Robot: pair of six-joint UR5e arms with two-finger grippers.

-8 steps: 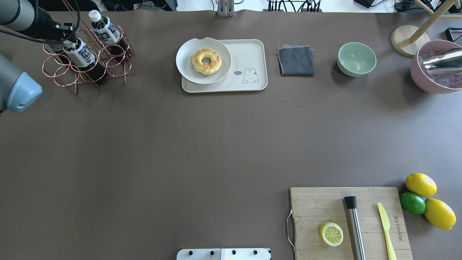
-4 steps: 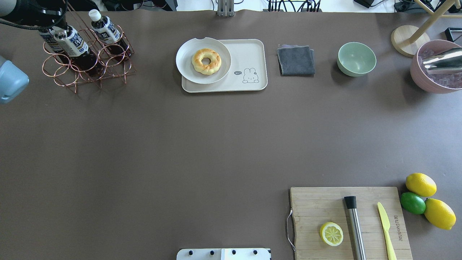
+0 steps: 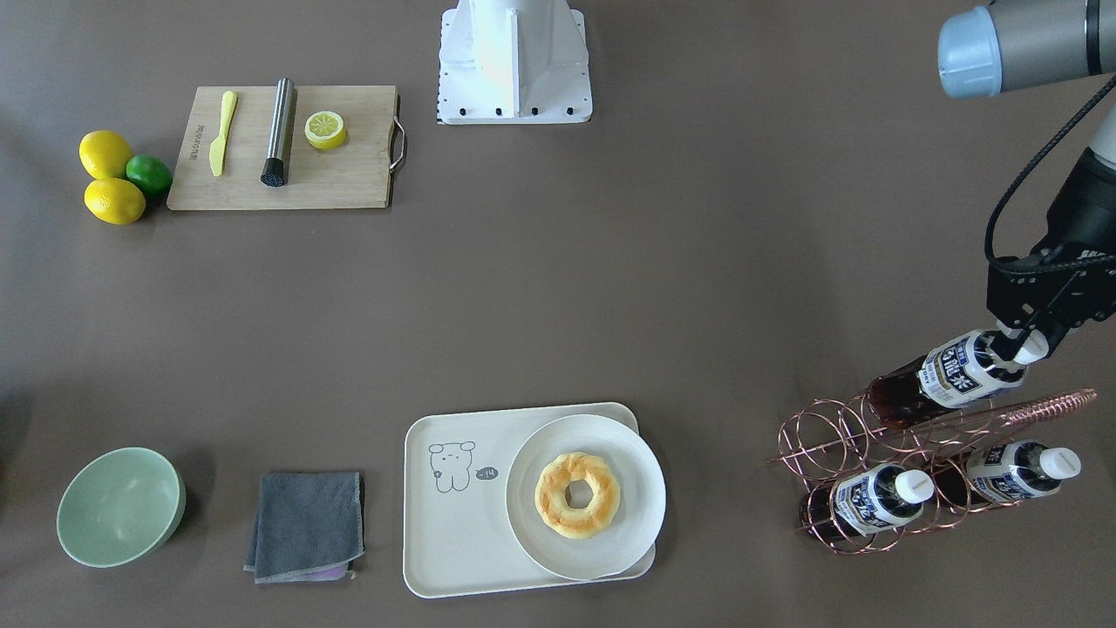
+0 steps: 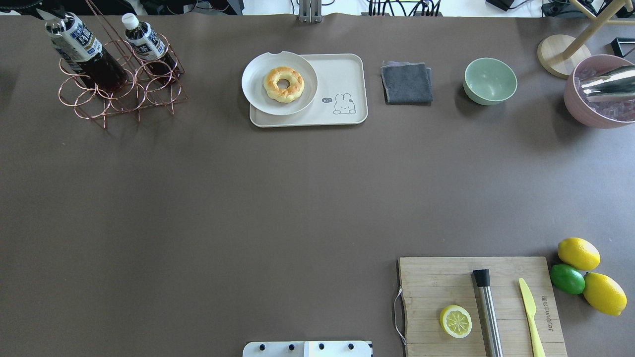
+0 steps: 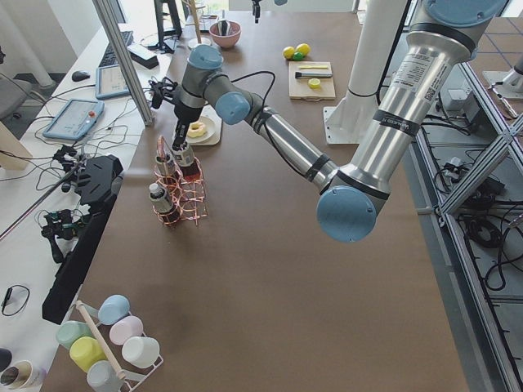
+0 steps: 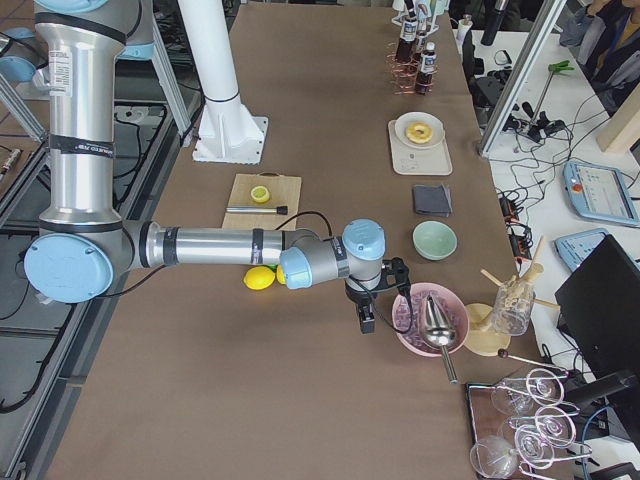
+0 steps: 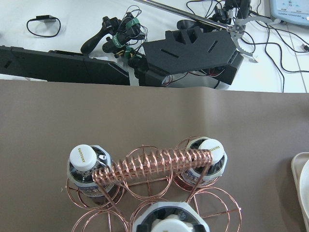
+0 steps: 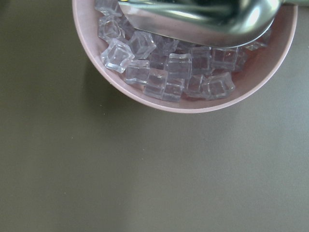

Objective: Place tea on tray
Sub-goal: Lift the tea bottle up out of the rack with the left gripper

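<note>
My left gripper [image 3: 1018, 345] is shut on the white cap of a tea bottle [image 3: 952, 374] with dark drink and a white and blue label. It holds the bottle tilted, its base just over the copper wire rack [image 3: 1046, 407]. The bottle shows at the far left in the overhead view [image 4: 82, 47]. Two more tea bottles [image 3: 872, 497] [image 3: 1020, 471] stand in the rack. The cream tray [image 4: 342, 79] with the bear drawing lies at the far middle, well right of the rack. My right gripper [image 6: 365, 320] hangs by the pink ice bowl; I cannot tell if it is open.
A white plate [image 4: 258, 96] with a donut [image 4: 283, 84] covers the tray's left part. A grey cloth [image 4: 407, 82], a green bowl [image 4: 490, 81] and the pink ice bowl [image 4: 575, 109] follow to the right. A cutting board [image 4: 431, 282] and lemons [image 4: 578, 253] lie near right.
My left gripper has pulled the tea bottle up and back out of the rack's front ring. The left arm has mostly left the overhead view. The other two bottles stay in place.
</note>
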